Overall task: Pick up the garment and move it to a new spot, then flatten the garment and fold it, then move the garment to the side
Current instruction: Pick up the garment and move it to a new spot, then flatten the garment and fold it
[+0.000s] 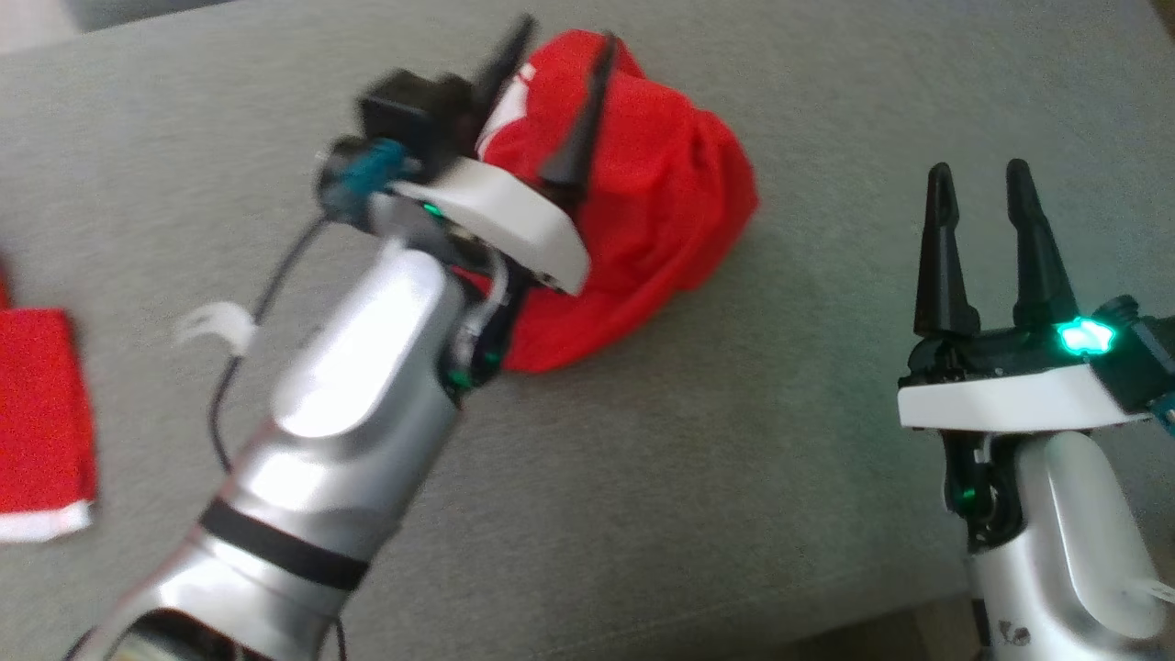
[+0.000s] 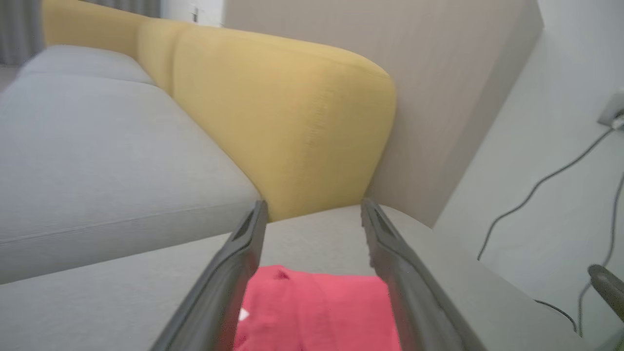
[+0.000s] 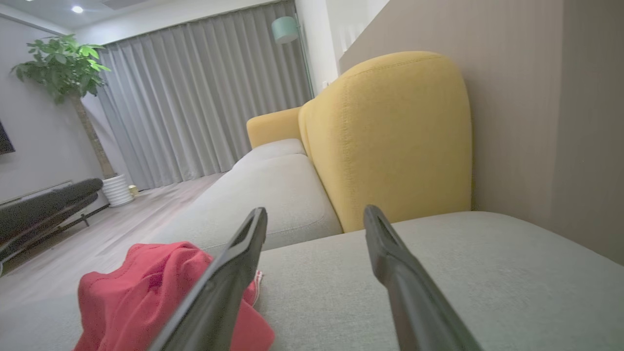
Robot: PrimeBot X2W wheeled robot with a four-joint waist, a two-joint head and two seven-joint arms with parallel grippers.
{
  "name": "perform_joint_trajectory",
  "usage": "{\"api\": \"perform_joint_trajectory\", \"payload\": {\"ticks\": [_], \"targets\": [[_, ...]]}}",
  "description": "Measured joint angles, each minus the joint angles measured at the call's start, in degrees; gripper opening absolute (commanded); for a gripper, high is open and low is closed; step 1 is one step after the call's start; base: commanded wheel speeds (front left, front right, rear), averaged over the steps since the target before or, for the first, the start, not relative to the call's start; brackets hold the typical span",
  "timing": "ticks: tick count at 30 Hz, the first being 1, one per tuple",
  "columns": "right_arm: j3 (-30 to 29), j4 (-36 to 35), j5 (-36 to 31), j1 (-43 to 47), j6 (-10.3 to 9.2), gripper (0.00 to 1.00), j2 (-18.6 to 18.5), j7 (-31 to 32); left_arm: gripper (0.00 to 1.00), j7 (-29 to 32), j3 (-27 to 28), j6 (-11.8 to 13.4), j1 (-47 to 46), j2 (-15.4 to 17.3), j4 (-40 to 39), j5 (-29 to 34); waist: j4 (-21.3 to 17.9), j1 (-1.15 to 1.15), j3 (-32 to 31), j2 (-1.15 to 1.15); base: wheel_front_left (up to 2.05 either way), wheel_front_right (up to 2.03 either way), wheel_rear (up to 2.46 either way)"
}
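1. Nearest, by the front edge of the grey seat [image 1: 643, 477], to the right: right gripper [image 1: 978, 170], fingers apart, nothing between them, raised over bare fabric and well apart from the garment.
2. At the seat's left side, about as near: a flat red cloth [image 1: 41, 413] with a white hem, lying alone.
3. Further back, toward the middle of the seat: red garment [image 1: 670, 220], crumpled in a loose heap, with a white patch near its top.
4. Over that heap: left gripper [image 1: 566, 29], fingers spread wide and clamped on nothing. Too blurred to tell whether touching the fabric.
5. Through the left wrist view: red fabric low between the two fingers, bare seat just beyond.
6. Through the right wrist view: same heap partly hidden behind one finger.
7. Along the seat's rear edge: yellow backrest [image 2: 292, 122], upright, with a beige wall [image 2: 463, 73] just beside its end.
8. Farthest, across a pale floor: grey curtain [image 3: 195, 97] and a potted plant [image 3: 63, 63] in a white pot.
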Motion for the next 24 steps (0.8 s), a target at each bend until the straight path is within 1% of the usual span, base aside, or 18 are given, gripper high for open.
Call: {"api": "perform_joint_trajectory", "payload": {"ticks": [3,6,9,13,15,17,20,24], "targets": [[-0.56,0.62,-1.40,0.20,0.00,1.00,-0.02,0.00,1.00,-1.49,2.44,0.77,0.05,2.10,-0.91,-0.44,2.63,0.00,-1.34,0.00,0.00,0.00,0.00],[-0.71,1.53,-2.81,0.83,0.00,1.00,-0.01,0.00,1.00,-2.56,4.98,1.22,2.27,5.43,-2.07,-1.26,5.31,0.00,-3.09,0.00,0.00,0.00,0.00],[-0.92,2.21,-3.79,2.44,0.00,1.00,0.01,0.00,1.00,-3.07,6.55,1.45,8.14,8.55,-3.13,-2.16,7.87,0.00,-5.23,0.00,0.00,0.00,0.00],[-1.35,3.27,-4.20,5.57,0.00,1.00,0.00,0.01,1.00,-3.57,7.78,2.40,18.24,10.61,-4.74,-2.16,11.00,0.00,-8.10,0.00,0.00,0.00,0.00],[-0.55,3.56,-4.32,6.48,0.00,1.00,0.00,0.02,1.00,-3.61,8.67,2.75,22.75,10.90,-5.81,-2.18,12.07,0.00,-9.50,0.00,0.00,0.00,0.00],[0.19,3.65,-4.67,6.93,0.00,1.00,0.01,0.08,1.00,-3.61,10.90,3.11,26.70,10.58,-7.78,-2.12,12.84,0.00,-10.69,0.00,0.00,0.00,0.00],[0.92,3.72,-4.68,7.75,0.00,1.00,0.01,0.30,1.00,-3.61,13.76,3.10,31.03,9.17,-9.92,-0.36,13.51,0.00,-11.78,0.00,0.00,0.00,0.00],[1.36,3.85,-4.69,8.42,0.00,1.00,0.01,0.54,1.00,-3.61,16.06,1.88,34.22,6.15,-10.72,2.13,13.66,0.00,-12.27,0.00,0.00,0.00,0.00]]}}
